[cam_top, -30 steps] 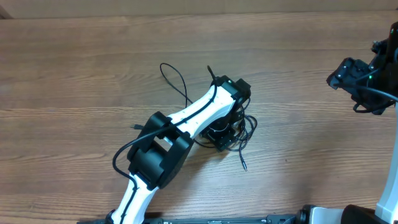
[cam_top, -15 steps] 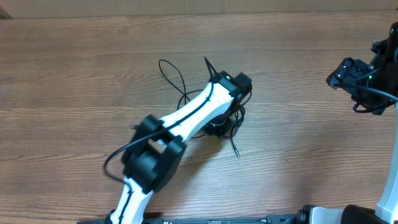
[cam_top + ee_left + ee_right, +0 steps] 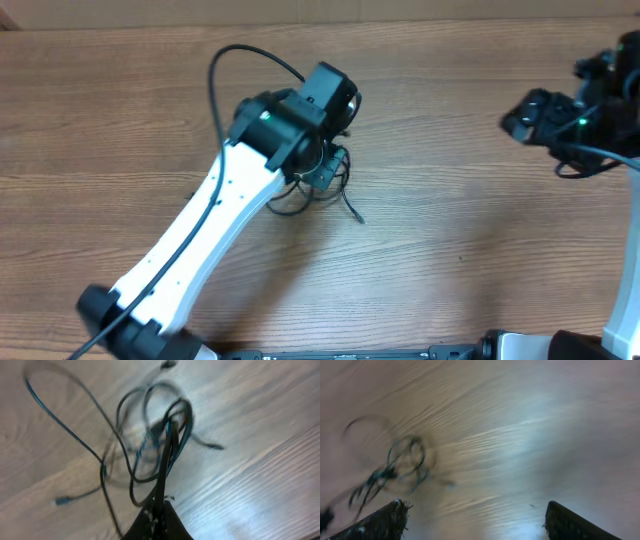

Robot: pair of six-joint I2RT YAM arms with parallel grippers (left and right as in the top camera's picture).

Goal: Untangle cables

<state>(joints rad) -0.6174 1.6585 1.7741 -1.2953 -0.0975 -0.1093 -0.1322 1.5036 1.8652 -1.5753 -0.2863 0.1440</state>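
The cables (image 3: 145, 435) are a tangle of thin black cords in loose loops, hanging over the wood table. My left gripper (image 3: 162, 506) is shut on a few strands of them, which run straight up from between its tips. One small plug (image 3: 61, 501) trails off to the left. From overhead, the left gripper (image 3: 325, 172) sits at the upper middle of the table, with the cables (image 3: 350, 210) dangling just below it. My right gripper (image 3: 475, 512) stands open with nothing in it, far to the right (image 3: 528, 115); it sees the cables (image 3: 395, 467) blurred in the distance.
The wood table (image 3: 480, 230) lies bare between the two arms. The left arm (image 3: 200, 240) crosses the table diagonally from the near left. Its own thick black wire (image 3: 222, 65) arcs above the wrist. The table's far edge (image 3: 450, 20) runs along the top.
The left gripper closed on the cables and swung up and to the left, dragging the tangle with it. The right gripper shifted a little leftward and opened slightly wider.
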